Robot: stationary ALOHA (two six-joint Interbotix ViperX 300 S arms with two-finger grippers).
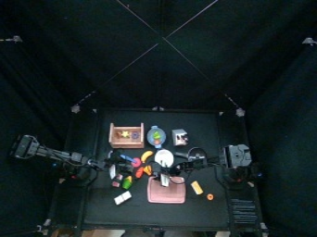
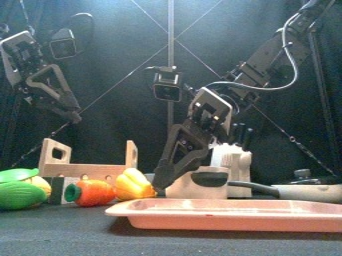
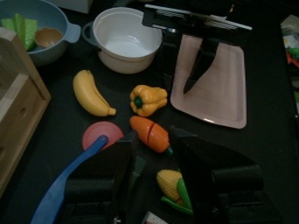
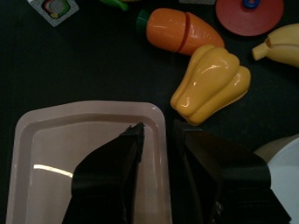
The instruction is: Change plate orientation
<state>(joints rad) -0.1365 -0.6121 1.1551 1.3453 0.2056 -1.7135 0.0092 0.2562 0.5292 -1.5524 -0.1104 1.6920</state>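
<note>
Right arm slanted down from the upper right toward the middle, right pincer aimed low, its two black jaws parted by a narrow gap. Left arm folded high at the left side, left pincer hanging clear above the worktop, jaws spread apart and gripping nothing.

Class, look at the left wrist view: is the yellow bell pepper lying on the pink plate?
No. The yellow bell pepper lies on the black table beside the pink plate, apart from its edge.
</note>
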